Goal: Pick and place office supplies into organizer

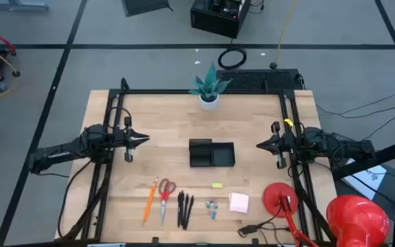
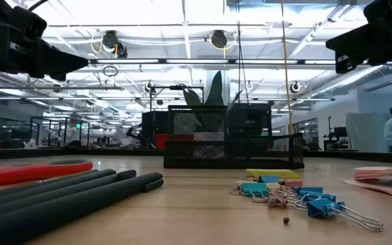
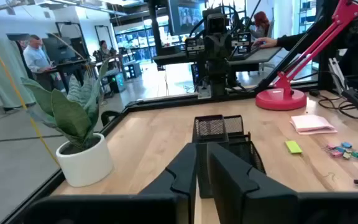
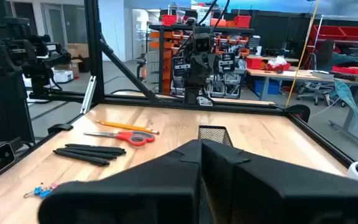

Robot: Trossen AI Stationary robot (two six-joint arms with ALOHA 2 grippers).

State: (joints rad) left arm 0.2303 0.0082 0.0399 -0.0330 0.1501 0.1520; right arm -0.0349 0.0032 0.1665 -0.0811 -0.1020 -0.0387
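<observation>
The black mesh organizer [image 1: 211, 154] stands at the table's middle, between my two grippers. My left gripper [image 1: 146, 139] hovers to its left and my right gripper [image 1: 258, 145] to its right; both point level at it, the left slightly open, the right shut, and holding nothing. Along the near edge lie an orange pencil [image 1: 149, 200], red-handled scissors [image 1: 164, 197], black pens [image 1: 185, 209], small blue clips [image 1: 212, 207] and a pink sticky-note pad [image 1: 238, 202]. A tiny yellow piece [image 1: 217, 184] lies just behind them. The left wrist view shows the organizer [image 3: 219, 127] beyond my left gripper [image 3: 202, 146].
A white plant pot [image 1: 209, 99] stands at the far edge behind the organizer. A red lamp base [image 1: 278, 196] with its cable sits at the near right. The black frame rails [image 1: 112, 130] run along both sides. Bare wood lies around the organizer.
</observation>
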